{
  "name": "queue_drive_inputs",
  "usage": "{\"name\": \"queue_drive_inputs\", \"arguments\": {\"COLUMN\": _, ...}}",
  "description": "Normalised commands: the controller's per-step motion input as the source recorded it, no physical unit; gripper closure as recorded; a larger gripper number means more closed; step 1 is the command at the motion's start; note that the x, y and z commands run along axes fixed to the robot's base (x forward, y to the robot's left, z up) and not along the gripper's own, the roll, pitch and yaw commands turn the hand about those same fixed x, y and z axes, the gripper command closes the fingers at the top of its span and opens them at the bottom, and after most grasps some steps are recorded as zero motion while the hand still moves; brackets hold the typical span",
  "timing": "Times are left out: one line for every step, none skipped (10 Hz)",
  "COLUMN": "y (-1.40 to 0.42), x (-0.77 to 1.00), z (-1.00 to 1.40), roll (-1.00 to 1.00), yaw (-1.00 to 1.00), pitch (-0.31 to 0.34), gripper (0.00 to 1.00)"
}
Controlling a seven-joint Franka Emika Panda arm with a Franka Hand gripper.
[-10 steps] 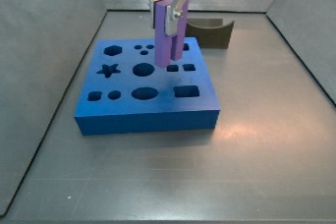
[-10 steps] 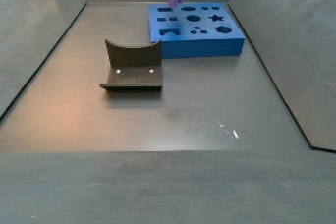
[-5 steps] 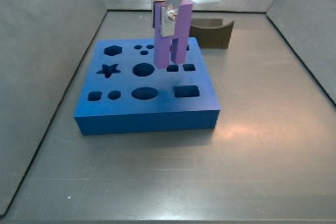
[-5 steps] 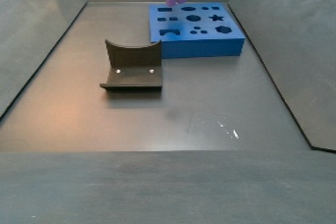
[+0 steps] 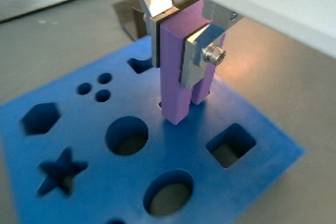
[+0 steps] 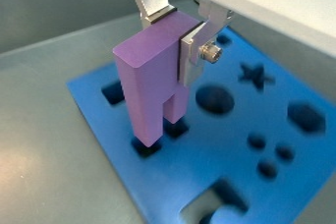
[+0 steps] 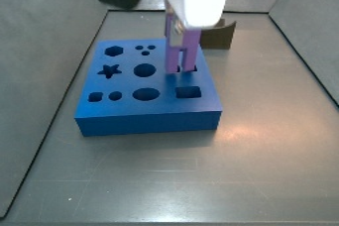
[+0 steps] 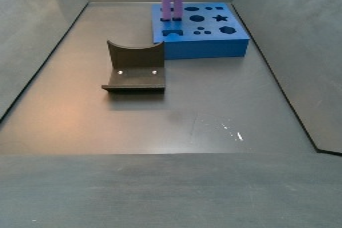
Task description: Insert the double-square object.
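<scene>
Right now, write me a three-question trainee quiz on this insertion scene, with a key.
1. True or false: the gripper is shut on the double-square object.
2. In a wrist view, where do the peg's lower ends sit? A) just above recesses of the blue block B) on the floor C) on the dark curved holder
3. Fill in: the holder stands ____ the block in a side view.

Key: 1 true; 2 A; 3 apart from.

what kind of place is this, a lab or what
Probably a robot test cell: a bare grey walled bin, a blue shape-sorting block, and the claw holding the purple double-square object at the block's holes.
</scene>
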Motion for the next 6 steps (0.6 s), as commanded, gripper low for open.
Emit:
{"name": "queue_drive_inputs", "arguments": {"y": 0.26, "x": 0.00, "z": -0.19, "roll": -0.08, "yaw": -0.67, "pitch": 0.011, "gripper": 1.00}}
{"name": "queue_drive_inputs", "arguments": {"y": 0.26, "x": 0.00, "z": -0.15, "roll": -0.05, "yaw": -0.69, "pitch": 0.024, "gripper": 1.00}}
{"name": "queue_drive_inputs", "arguments": {"y": 0.17, "x": -0.15, "z": -0.17, "roll": -0.04, "yaw": -0.27, "pitch": -0.057, "gripper": 1.00}}
{"name": "queue_drive_inputs", "arguments": {"y": 0.30, "x": -0.05, "z": -0.30, "roll": -0.07, "yaw": -0.26, "pitch": -0.029, "gripper": 1.00}}
{"name": "queue_drive_inputs", "arguments": {"y": 0.21, "x": -0.07, "z": -0.31, "roll": -0.05, "yaw": -0.74, "pitch": 0.000, "gripper": 1.00}}
{"name": "queue_drive_inputs", "arguments": {"y": 0.18, "x": -0.04, "z": -0.30, "roll": -0.03, "yaw": -0.79, "pitch": 0.000, "gripper": 1.00}}
